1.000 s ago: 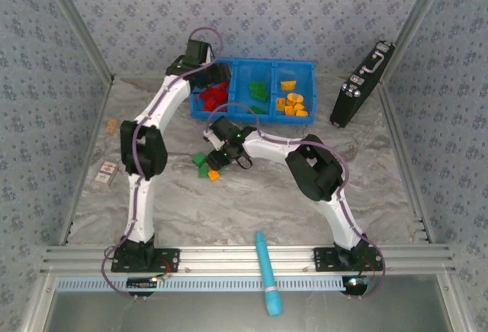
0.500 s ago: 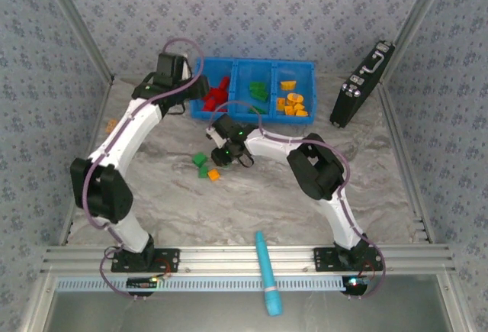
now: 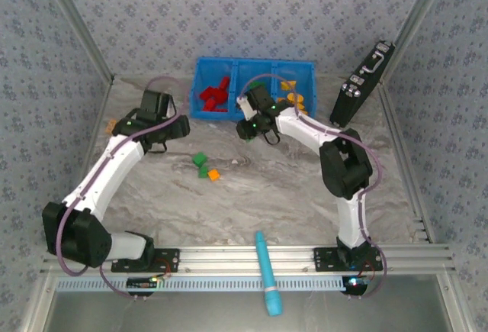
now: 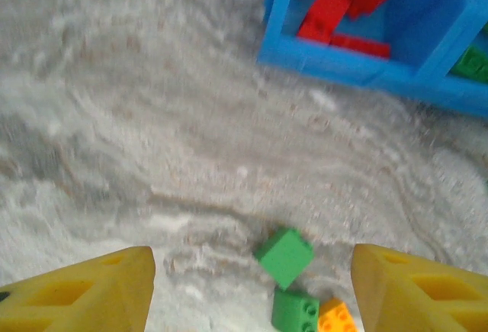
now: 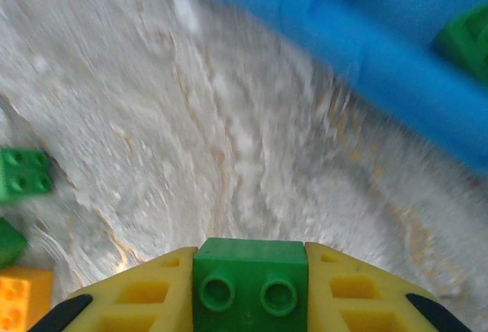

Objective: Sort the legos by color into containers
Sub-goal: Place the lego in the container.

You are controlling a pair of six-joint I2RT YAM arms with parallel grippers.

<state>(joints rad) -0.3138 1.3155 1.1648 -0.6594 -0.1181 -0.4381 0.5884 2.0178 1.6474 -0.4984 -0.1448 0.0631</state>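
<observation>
My right gripper (image 5: 250,290) is shut on a green lego (image 5: 250,278) and hangs just in front of the blue bin (image 5: 396,57); from above, this gripper (image 3: 246,127) is below the middle container. My left gripper (image 4: 252,301) is open over bare table, its yellow fingers (image 4: 84,294) apart. Two green legos (image 4: 284,256) (image 4: 295,311) and an orange one (image 4: 336,318) lie just nearer my base than they are. From above, the left gripper (image 3: 168,135) is left of that small pile (image 3: 203,166). Red legos (image 3: 216,95) fill the left container, orange ones (image 3: 293,100) the right.
A black box-like device (image 3: 362,84) leans at the right of the bin (image 3: 206,63). A teal pen-like cylinder (image 3: 267,271) lies across the near rail. Small cards (image 3: 107,172) and a tan scrap (image 3: 112,126) sit by the left wall.
My right gripper shut on a green lego at the pile and carried it up toward the bin. My left arm drew back from the red container, out to the left and nearer.
</observation>
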